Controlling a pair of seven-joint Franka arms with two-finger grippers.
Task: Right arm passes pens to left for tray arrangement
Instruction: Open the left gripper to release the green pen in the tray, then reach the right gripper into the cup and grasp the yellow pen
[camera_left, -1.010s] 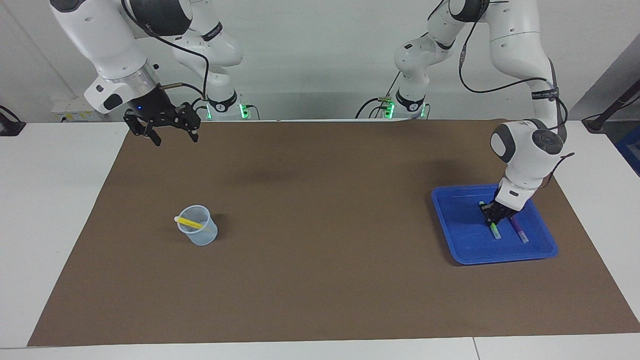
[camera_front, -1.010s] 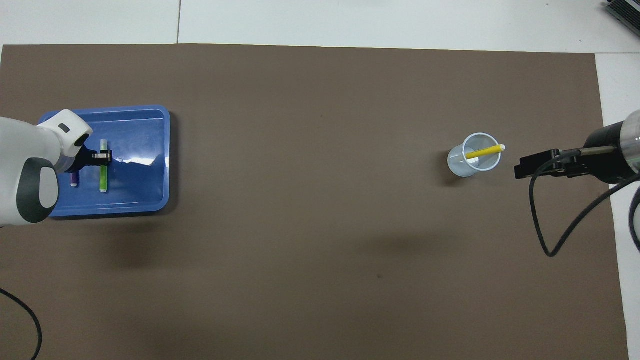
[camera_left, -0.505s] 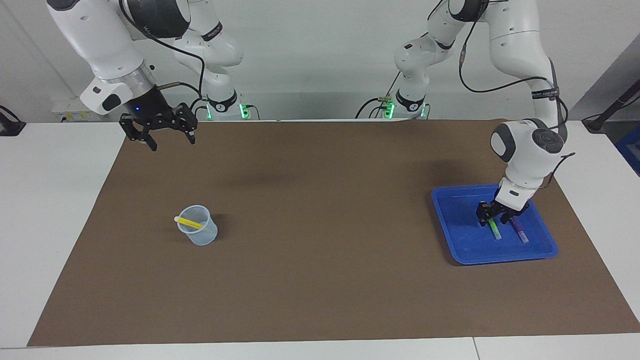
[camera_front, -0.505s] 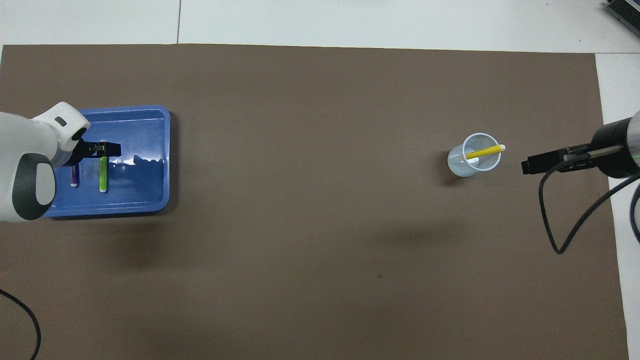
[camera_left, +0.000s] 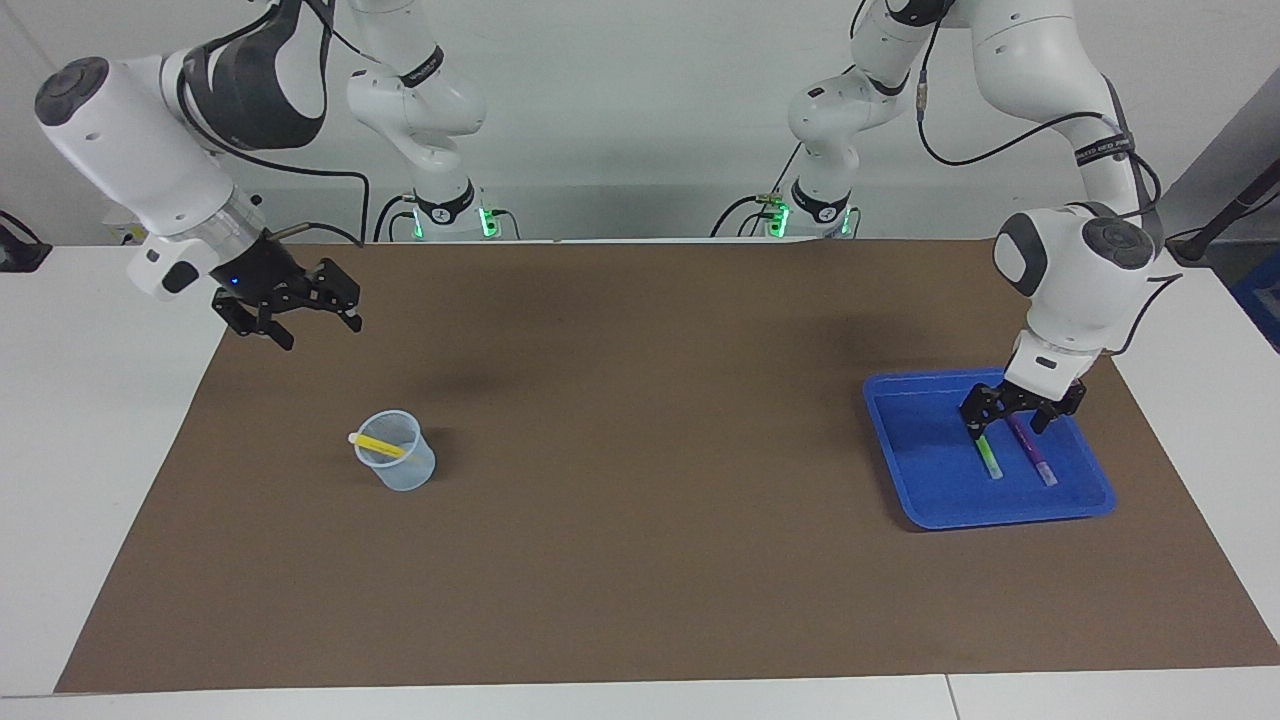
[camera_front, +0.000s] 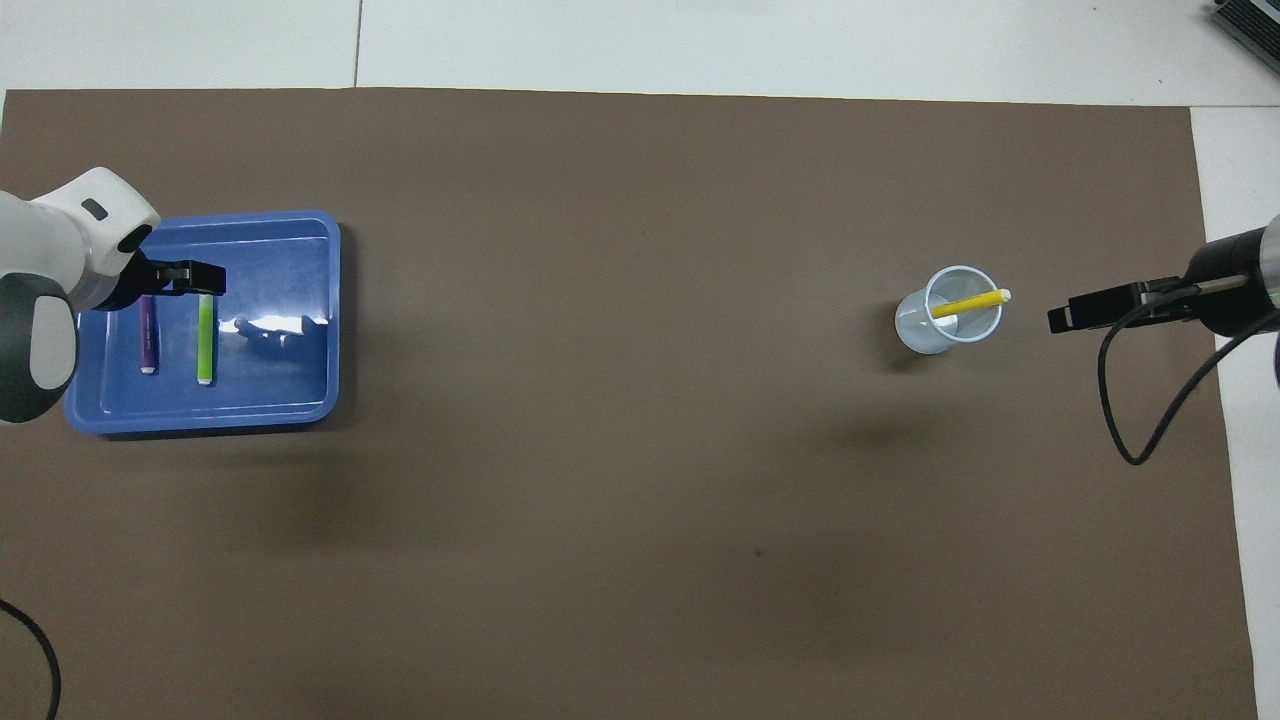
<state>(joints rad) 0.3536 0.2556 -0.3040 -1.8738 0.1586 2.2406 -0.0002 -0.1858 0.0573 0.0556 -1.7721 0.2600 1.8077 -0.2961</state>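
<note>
Only a cup (camera_left: 398, 463) interrupts the mat (camera_left: 640, 420) between tray (camera_left: 925, 505) and arms.

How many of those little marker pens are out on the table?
3. The green pen and the purple pen lie side by side in the blue tray. The yellow pen leans in the clear cup toward the right arm's end.

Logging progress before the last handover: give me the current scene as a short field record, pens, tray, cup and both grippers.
green pen: lying in blue tray
purple pen: lying in tray, beside green pen
yellow pen: leaning in translucent cup, right arm's end
left gripper: open, empty, over the tray pens
right gripper: open, empty, raised near the cup
pens left to move: one
</note>
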